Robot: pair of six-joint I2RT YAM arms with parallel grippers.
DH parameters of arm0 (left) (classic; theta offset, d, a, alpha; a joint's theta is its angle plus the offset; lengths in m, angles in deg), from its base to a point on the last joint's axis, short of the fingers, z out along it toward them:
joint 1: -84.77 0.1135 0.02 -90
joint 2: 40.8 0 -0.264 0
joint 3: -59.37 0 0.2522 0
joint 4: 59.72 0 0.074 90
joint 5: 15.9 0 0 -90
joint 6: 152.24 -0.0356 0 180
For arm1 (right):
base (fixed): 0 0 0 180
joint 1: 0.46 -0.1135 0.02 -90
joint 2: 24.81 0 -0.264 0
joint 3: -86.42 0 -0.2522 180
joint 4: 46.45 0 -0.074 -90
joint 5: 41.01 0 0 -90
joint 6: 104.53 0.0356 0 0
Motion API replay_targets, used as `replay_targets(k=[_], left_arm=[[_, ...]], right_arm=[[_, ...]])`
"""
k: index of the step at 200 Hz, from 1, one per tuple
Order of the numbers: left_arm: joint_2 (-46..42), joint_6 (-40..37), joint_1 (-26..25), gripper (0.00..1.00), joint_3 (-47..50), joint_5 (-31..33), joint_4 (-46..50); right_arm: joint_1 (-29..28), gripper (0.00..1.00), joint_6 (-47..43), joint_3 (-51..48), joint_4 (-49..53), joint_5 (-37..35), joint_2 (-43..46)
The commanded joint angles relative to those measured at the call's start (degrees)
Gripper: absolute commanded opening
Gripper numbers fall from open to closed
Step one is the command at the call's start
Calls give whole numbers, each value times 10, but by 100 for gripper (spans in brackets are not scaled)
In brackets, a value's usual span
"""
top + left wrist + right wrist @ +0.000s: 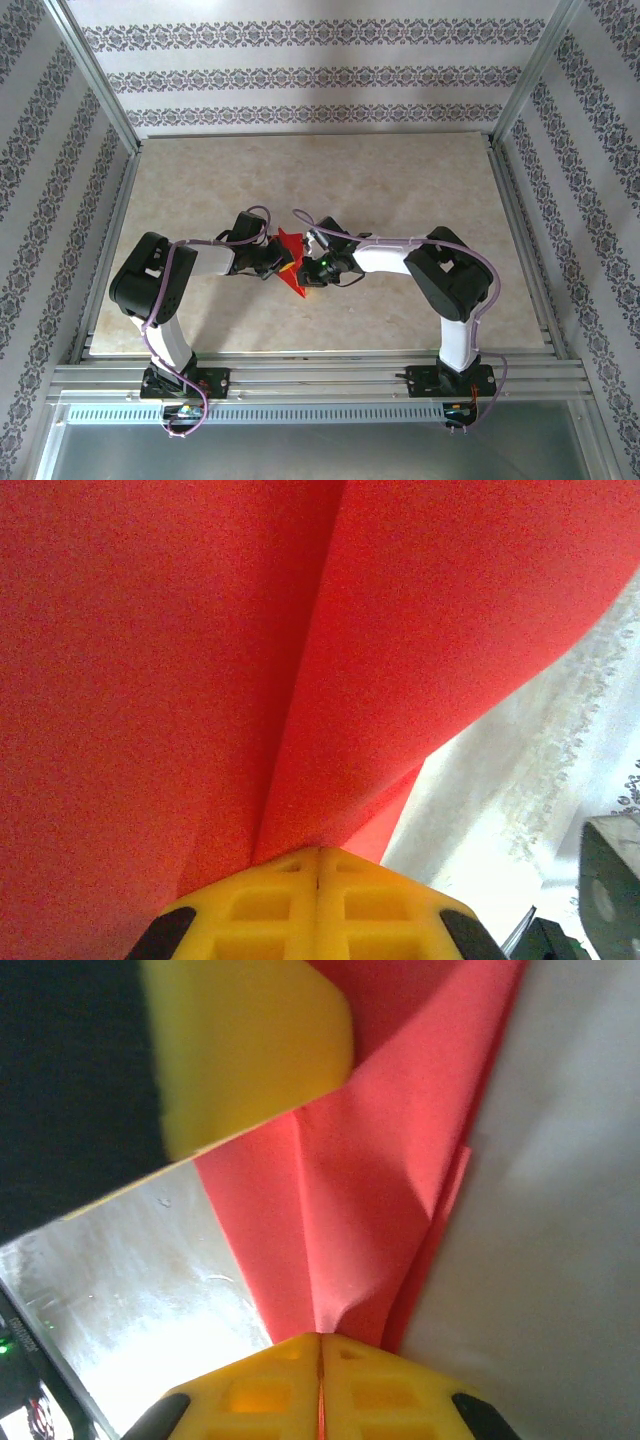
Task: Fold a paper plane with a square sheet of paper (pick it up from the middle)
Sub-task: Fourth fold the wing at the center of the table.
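Note:
The square sheet of paper (293,272) is bright red, creased into layered folds with a point toward the near edge, and held up between both arms over the middle of the table. My left gripper (273,260) is shut on its left side. In the left wrist view the red paper (200,660) spreads out from the shut left gripper (318,852), with a crease running up from the pinch. My right gripper (314,264) is shut on the paper's right side. In the right wrist view the paper (370,1190) rises from the shut right gripper (320,1338), and a yellow finger (250,1040) of the left gripper is at the top left.
The beige marbled table (400,180) is ringed by metal frame posts (95,85) and patterned walls (310,75). An aluminium rail (320,378) runs along the near edge between the arm bases.

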Motion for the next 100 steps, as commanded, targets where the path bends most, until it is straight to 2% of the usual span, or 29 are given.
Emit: replay_targets(k=[1, 42, 73, 100], left_arm=[[31, 5, 2, 6, 20, 71, 86], [33, 5, 1, 6, 18, 71, 87], [33, 5, 2, 5, 19, 71, 87], [34, 5, 2, 5, 21, 71, 85]], right_arm=[[-5, 10, -11, 8, 25, -10, -13], [-3, 9, -12, 5, 25, -18, 6], [-9, 10, -22, 5, 3, 6, 41], [-14, 10, -20, 7, 3, 8, 27]])
